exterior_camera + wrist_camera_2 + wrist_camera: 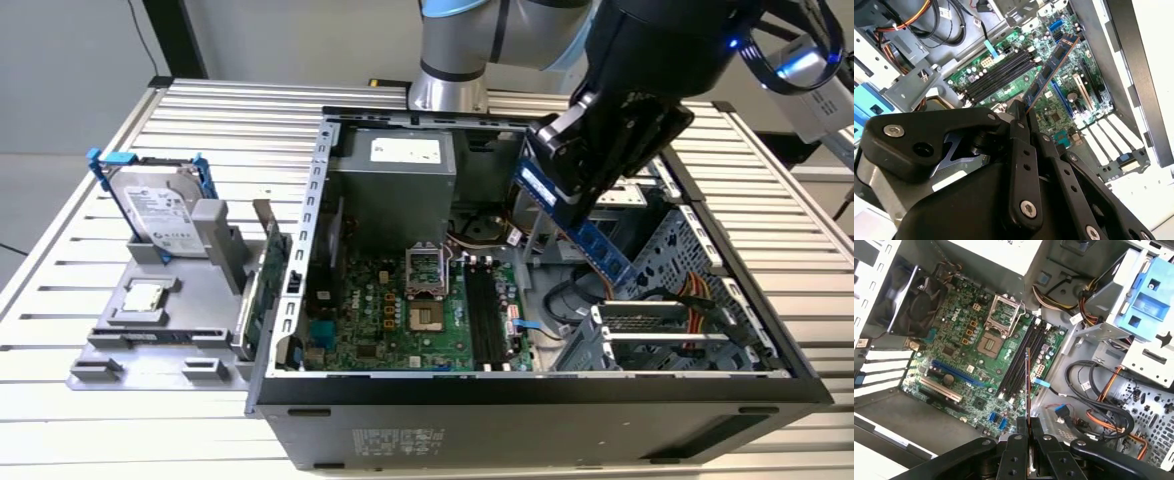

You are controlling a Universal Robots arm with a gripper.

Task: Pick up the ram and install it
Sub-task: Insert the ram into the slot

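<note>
My gripper is shut on the ram, a thin blue-green stick with black chips. It holds the ram tilted in the air above the open computer case, over the drive-cage side. In the second wrist view the ram juts out from the shut fingertips over the motherboard. The first wrist view has the ram edge-on between the fingers, above and apart from the long black memory slots. Those slots lie beside the processor socket.
A grey fixture at the exterior view's left carries a hard drive, a processor chip and a green expansion card. Inside the case are the power supply, a drive cage and loose cables.
</note>
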